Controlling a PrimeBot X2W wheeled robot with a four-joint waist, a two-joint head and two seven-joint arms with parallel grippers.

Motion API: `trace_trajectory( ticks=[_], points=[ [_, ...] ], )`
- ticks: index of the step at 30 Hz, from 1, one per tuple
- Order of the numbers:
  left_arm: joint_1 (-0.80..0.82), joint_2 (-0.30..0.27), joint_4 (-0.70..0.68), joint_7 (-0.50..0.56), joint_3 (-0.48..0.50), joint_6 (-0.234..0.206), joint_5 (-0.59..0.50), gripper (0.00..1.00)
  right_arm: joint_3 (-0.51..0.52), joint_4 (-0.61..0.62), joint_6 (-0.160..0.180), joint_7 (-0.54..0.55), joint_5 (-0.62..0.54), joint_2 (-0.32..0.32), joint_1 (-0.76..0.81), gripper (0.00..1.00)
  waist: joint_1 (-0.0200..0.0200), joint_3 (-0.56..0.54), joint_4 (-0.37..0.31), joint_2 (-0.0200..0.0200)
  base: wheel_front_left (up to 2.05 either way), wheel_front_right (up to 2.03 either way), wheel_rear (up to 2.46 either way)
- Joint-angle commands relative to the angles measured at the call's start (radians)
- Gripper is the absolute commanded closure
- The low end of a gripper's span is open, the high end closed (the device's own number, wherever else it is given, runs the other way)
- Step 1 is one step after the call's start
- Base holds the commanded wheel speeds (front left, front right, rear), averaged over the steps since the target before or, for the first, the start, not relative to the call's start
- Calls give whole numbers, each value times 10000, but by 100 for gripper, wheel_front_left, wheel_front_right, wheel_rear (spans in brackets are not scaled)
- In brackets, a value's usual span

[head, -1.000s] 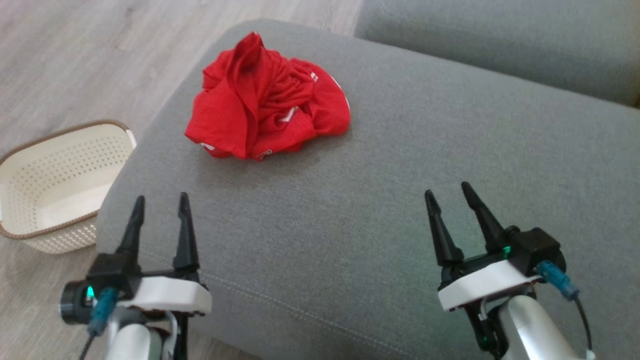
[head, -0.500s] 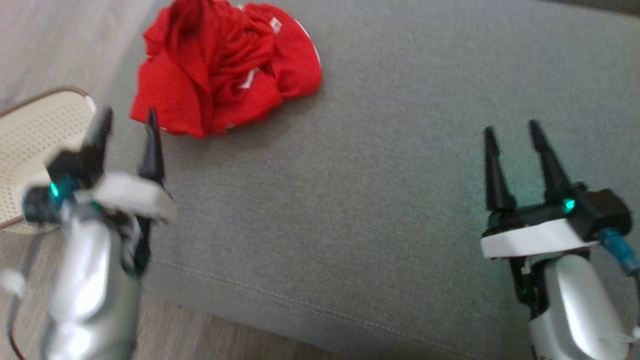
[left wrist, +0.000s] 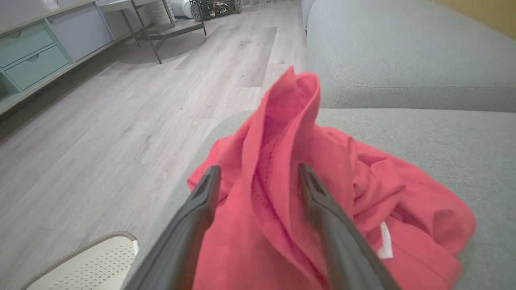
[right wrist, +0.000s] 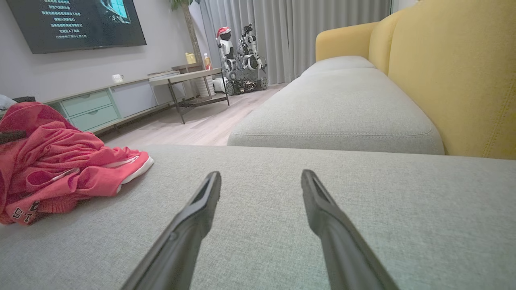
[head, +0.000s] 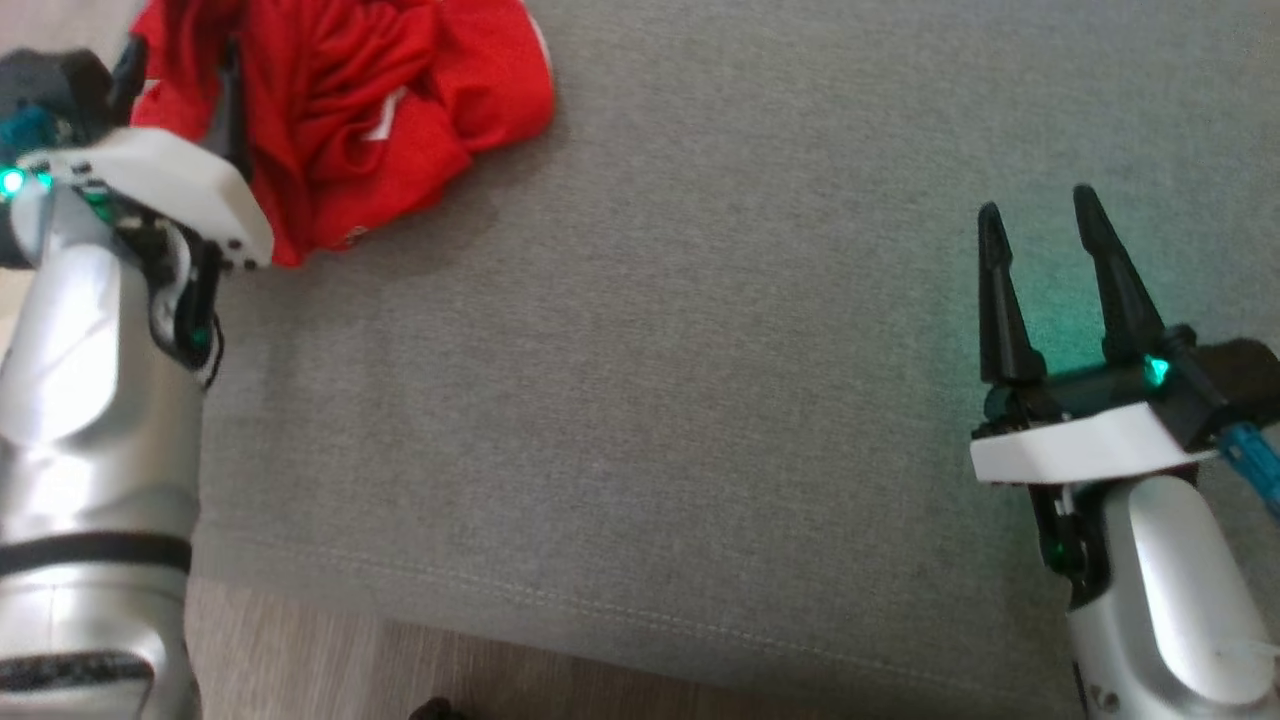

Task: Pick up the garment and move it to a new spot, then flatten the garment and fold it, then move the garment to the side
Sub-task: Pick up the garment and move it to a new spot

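Now left end effector (left wrist: 259, 169) — spread wide — straddles garment (left wrist: 403, 209).

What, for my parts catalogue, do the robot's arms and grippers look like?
The left gripper and right gripper each have two tapering black fingers on a black base above a white plate, with a green light. The forearms are silver; the left forearm bears a black band. Each wrist has a teal connector.
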State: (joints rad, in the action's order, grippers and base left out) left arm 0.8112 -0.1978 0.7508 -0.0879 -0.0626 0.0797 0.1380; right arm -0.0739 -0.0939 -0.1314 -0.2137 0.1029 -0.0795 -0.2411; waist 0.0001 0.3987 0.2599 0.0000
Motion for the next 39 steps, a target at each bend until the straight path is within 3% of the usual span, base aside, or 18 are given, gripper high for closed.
trace_trajectory(
  ticks=[1, 5, 6, 7, 8, 15, 21, 30, 39],
  points=[
    [590, -629, -25, 63, 167, 51, -40, 0, -349, 380, 7, 19, -53, -43, -261, 0, -1, 160, -177, 0, 0, 0, 0],
    [1014, -673, 573, 175, 82, 156, 43, 0, -442, 352, 7, 18, -61, -57, -314, 0, -1, 270, -340, 0, 0, 0, 0],
    [1120, -685, 773, 244, 66, 190, 92, 43, -451, 334, 7, 10, -58, -59, -329, 0, -1, 290, -390, 0, 0, 0, 0],
    [1213, -707, 962, 302, 66, 215, 143, 95, -459, 315, 7, -2, -54, -55, -342, 0, -1, 304, -443, 0, 0, 0, 0],
    [1290, -745, 1127, 333, 41, 238, 161, 100, -469, 294, 7, -17, -47, -48, -351, 0, -1, 305, -492, 0, 0, 0, 0],
    [1433, -853, 1656, -617, 243, 153, 439, 100, -507, -51, 7, -181, 30, 37, -303, 0, -1, -99, -692, 0, 0, 0, 0],
    [1277, -686, 1233, -1421, 644, 196, 1014, 100, -453, -444, 7, -348, 136, 145, -251, 0, -1, -888, -694, 0, 0, 0, 0],
    [554, -195, -1269, -1642, 992, 303, 1828, 100, -389, -1021, 7, -468, 342, 268, -118, 0, -1, -2135, -884, 0, 0, 0, 0],
    [145, 759, -3956, -198, 356, 125, 2183, 100, -454, -775, 7, -478, 669, 289, -206, 0, -1, -2656, -1677, 0, 0, 0, 0]
  ],
)
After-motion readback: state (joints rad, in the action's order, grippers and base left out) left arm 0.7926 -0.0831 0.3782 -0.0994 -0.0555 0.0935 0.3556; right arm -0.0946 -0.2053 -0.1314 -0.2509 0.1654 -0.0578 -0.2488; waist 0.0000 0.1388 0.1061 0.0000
